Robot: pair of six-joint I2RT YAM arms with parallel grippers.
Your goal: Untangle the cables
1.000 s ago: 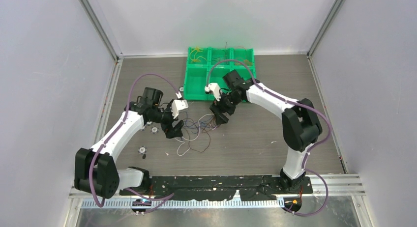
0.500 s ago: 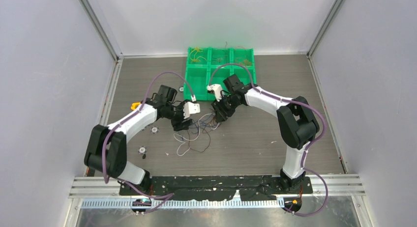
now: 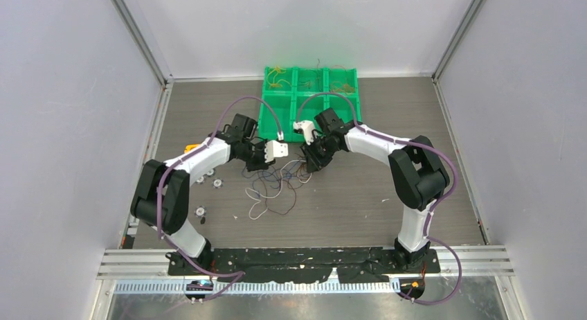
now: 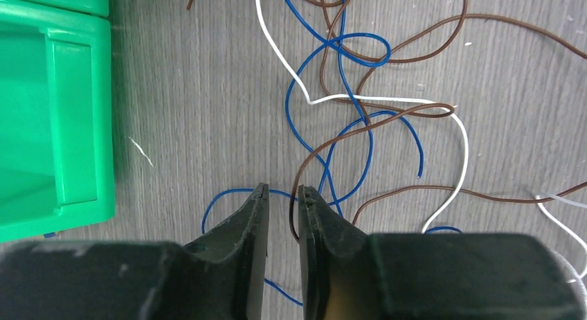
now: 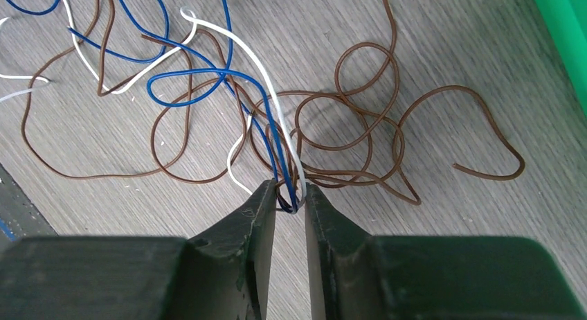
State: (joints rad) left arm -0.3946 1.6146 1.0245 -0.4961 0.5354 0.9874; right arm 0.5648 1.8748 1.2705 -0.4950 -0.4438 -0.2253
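Count: two grippers, one tangle, one tray.
The left gripper (image 4: 280,190) and right gripper (image 5: 287,188) flank one tangle of cables (image 4: 374,98) in three colours: blue, white and brown. The strands are too interlaced to number. Beyond both grippers is one green tray (image 4: 69,126) with six compartments.

The right gripper (image 5: 289,195) pinches a bunch of blue, white and brown cables (image 5: 285,171) between its fingers (image 5: 253,230); brown loops sprawl rightward over the grey tabletop (image 5: 484,43), green bin (image 5: 567,25) at far right.

left gripper (image 4: 284,190), right gripper (image 5: 289,188) (jaws narrow)
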